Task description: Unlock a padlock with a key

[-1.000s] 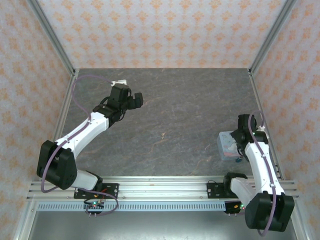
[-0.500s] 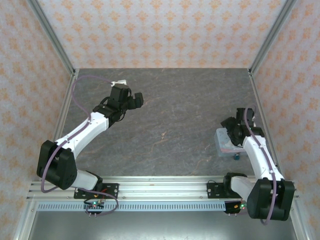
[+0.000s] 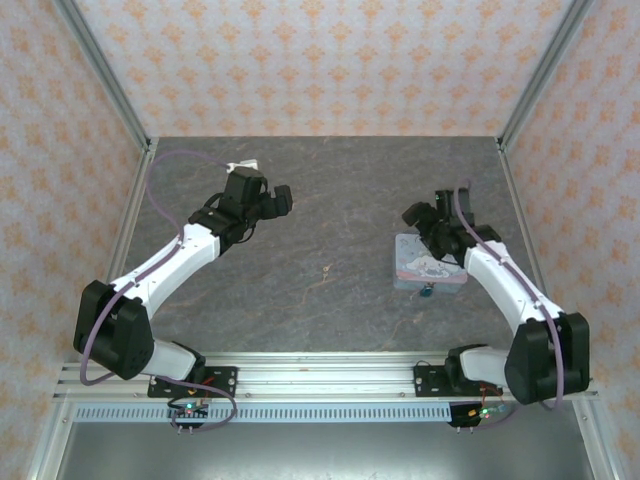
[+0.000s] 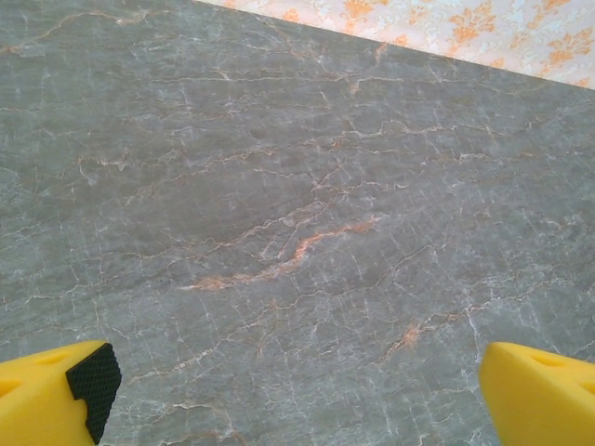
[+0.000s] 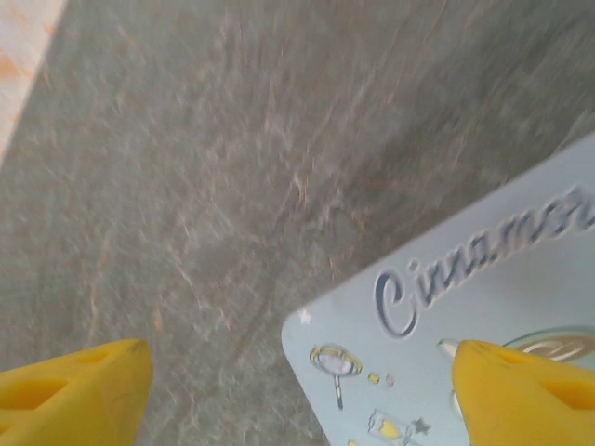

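Observation:
The tiny dark blue-teal padlock (image 3: 427,291) hangs at the near edge of a pastel cartoon-printed tin (image 3: 430,264), right of the table's centre. My right gripper (image 3: 421,215) hovers over the tin's far edge. In the right wrist view the right gripper (image 5: 299,372) is open, its yellow fingers (image 5: 84,386) wide apart. A corner of the tin's lid (image 5: 446,325) lies below and between them, blurred by motion. My left gripper (image 3: 276,198) is open above bare table at the far left, with nothing between the left gripper's (image 4: 297,390) fingers. The key is hidden.
Aluminium frame rails (image 3: 523,230) and patterned walls (image 3: 320,60) close in the grey marble table (image 3: 330,230) on three sides. A small white piece is part of my left arm's wrist. Open table stretches between the two grippers.
My right arm swung from the near right towards the centre. The tin and padlock slid left and farther away with it. The left arm barely moved.

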